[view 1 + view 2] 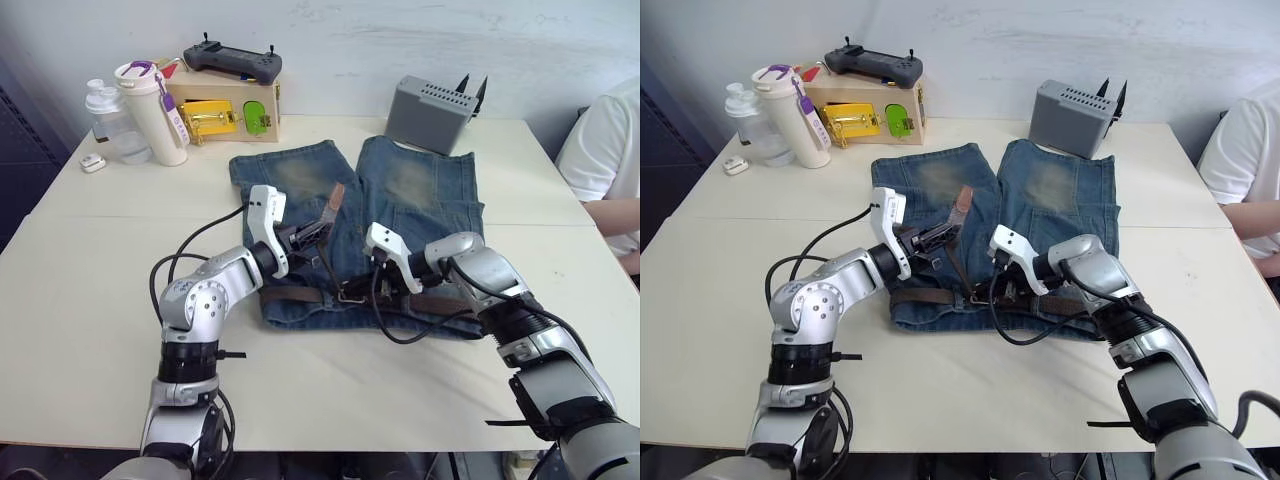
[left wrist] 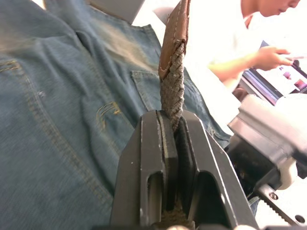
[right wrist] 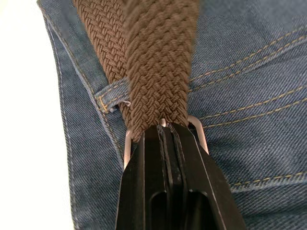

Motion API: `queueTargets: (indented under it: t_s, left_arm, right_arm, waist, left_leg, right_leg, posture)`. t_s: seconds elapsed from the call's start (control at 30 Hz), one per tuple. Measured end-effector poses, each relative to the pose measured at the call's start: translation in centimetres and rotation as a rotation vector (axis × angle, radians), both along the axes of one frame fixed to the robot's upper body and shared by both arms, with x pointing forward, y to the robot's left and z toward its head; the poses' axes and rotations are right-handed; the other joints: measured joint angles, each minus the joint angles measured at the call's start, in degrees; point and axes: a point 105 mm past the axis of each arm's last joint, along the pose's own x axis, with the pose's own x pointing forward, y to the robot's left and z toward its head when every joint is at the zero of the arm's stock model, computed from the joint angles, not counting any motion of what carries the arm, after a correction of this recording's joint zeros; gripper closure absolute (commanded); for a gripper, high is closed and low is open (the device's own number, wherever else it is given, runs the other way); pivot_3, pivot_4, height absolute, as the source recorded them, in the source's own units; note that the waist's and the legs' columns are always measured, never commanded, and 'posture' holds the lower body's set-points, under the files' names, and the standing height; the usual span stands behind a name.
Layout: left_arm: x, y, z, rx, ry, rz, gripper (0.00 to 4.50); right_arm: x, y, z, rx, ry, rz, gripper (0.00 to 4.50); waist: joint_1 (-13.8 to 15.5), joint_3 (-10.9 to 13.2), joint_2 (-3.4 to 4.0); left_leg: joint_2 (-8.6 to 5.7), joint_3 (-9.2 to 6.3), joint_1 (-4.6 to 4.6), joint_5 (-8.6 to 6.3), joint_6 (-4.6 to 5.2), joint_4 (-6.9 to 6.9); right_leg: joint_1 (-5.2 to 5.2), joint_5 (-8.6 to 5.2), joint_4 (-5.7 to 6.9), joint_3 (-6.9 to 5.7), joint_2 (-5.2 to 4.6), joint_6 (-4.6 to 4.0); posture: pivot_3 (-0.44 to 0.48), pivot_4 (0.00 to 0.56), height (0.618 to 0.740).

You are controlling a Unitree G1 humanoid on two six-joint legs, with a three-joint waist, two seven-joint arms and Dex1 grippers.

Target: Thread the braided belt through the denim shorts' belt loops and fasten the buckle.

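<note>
**Belt tip held up, buckle pinned at the waistband**

Head views: your left gripper (image 1: 318, 232) is clenched on the dark brown woven braided belt (image 1: 290, 296), holding its tan leather tip tilted up over the mid-blue faded denim shorts (image 1: 420, 190) lying on the cream surface (image 1: 90, 300). Your right gripper (image 1: 352, 292) sits at the waistband, on the small silver metal frame buckle (image 1: 349, 296), which lies below the raised tip. The belt's long axis runs along the waistband.

Left wrist view: the jaws grip the braid edge-on, the tip rising beyond them.

Right wrist view: the jaws are clamped at the buckle, the braid running straight away from them past one narrow denim belt loop (image 3: 111, 99).

The fastening likely turns on pulling the threaded tip away from the buckle; your left arm carries it.
</note>
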Motion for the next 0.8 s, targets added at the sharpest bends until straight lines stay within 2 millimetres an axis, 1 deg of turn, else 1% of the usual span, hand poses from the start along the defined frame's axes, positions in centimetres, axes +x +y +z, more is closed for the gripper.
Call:
queueTargets:
  t_s: [0.2,0.23,0.3,0.4,0.5,0.57,0.6,0.63,0.7,0.77,0.8]
  left_arm:
    - [0.9,-4.4,2.5,-0.02,-0.055,-0.187,4.5]
    - [1.0,-5.5,3.3,-0.03,-0.072,-0.229,4.5]
    - [1.3,-6.5,3.8,-0.046,-0.071,-0.272,4.5]
    - [1.9,-7.3,3.9,-0.053,-0.058,-0.306,4.5]
    - [2.5,-8.9,4.0,-0.061,-0.048,-0.356,4.5]
    - [2.6,-9.4,4.1,-0.051,-0.059,-0.372,4.5]
    - [2.5,-9.6,4.2,-0.051,-0.063,-0.382,4.5]
    - [2.4,-10.3,4.2,-0.041,-0.07,-0.417,4.5]
    - [1.7,-11.5,4.9,-0.071,-0.065,-0.521,4.5]
    - [1.2,-11.8,5.5,-0.093,-0.084,-0.598,4.5]
    - [1.1,-11.8,5.5,-0.09,-0.091,-0.622,4.5]
  right_arm:
    - [-0.1,-0.3,-0.1,-0.037,-0.1,0.049,4.49]
    - [-0.2,-0.3,-0.1,-0.043,-0.119,0.057,4.49]
    - [-0.3,-0.4,-0.1,-0.052,-0.15,0.07,4.49]
    - [-0.5,-0.6,-0.1,-0.06,-0.191,0.086,4.49]
    - [-0.8,-0.9,-0.1,-0.082,-0.255,0.108,4.49]
    - [-0.9,-0.9,-0.1,-0.087,-0.271,0.115,4.49]
    - [-1.0,-1.0,-0.1,-0.088,-0.277,0.118,4.49]
    - [-1.2,-1.1,0.0,-0.098,-0.302,0.132,4.49]
    - [-1.5,-1.4,0.3,-0.122,-0.358,0.165,4.49]
    - [-1.7,-1.5,0.4,-0.127,-0.383,0.185,4.49]
    - [-1.8,-1.5,0.4,-0.127,-0.391,0.191,4.49]
  waist:
    - [0.2,-0.1,-0.05]
    - [0.2,-0.1,-0.05]
    - [0.2,-0.1,-0.01]
    - [0.2,0.0,0.03]
    - [0.6,0.0,0.02]
    - [0.6,0.0,0.04]
    - [0.6,0.0,0.04]
    - [0.8,0.0,0.06]
    - [1.4,0.0,0.13]
    - [1.5,0.1,0.17]
    - [1.6,0.1,0.18]
  left_leg:
    - [-0.02,0.0,0.03,-0.02,-0.15,-0.01]
    - [-0.03,0.0,0.03,-0.02,-0.16,-0.02]
    - [-0.04,0.0,0.03,-0.02,-0.16,-0.03]
    - [-0.04,0.0,0.01,-0.01,-0.18,-0.03]
    - [-0.07,-0.01,-0.03,-0.04,-0.2,-0.01]
    - [-0.08,0.0,-0.07,-0.06,-0.21,-0.02]
    - [-0.08,0.0,-0.08,-0.06,-0.22,-0.02]
    - [-0.08,0.0,-0.16,-0.06,-0.24,-0.03]
    - [-0.09,-0.02,-0.62,0.07,-0.27,-0.02]
    - [-0.1,0.01,-0.73,0.12,-0.2,-0.05]
    - [-0.1,0.01,-0.74,0.12,-0.2,-0.11]
  right_leg:
    - [0.06,0.0,-0.04,-0.01,-0.01,0.01]
    - [0.07,-0.01,-0.05,-0.01,-0.02,0.02]
    - [0.06,-0.02,-0.06,-0.01,-0.03,0.04]
    - [0.04,-0.02,-0.06,-0.01,-0.02,0.05]
    - [0.04,-0.02,-0.12,-0.03,-0.06,0.1]
    - [0.0,-0.01,-0.15,-0.02,-0.07,0.12]
    - [0.0,-0.01,-0.15,-0.02,-0.07,0.12]
    - [-0.08,-0.01,-0.19,-0.04,-0.07,0.13]
    - [-0.49,-0.01,-0.21,-0.07,-0.06,0.15]
    - [-0.58,-0.02,-0.28,-0.07,-0.06,0.15]
    - [-0.58,-0.02,-0.34,-0.08,-0.06,0.16]
  posture:
    - [0.0,0.15,0.735]
    - [0.0,0.15,0.735]
    - [0.0,0.15,0.735]
    - [0.0,0.15,0.735]
    - [0.0,0.15,0.735]
    - [0.0,0.15,0.735]
    - [0.0,0.15,0.735]
    - [0.0,0.15,0.735]
    - [0.0,0.15,0.735]
    - [0.0,0.15,0.735]
    - [0.0,0.15,0.735]
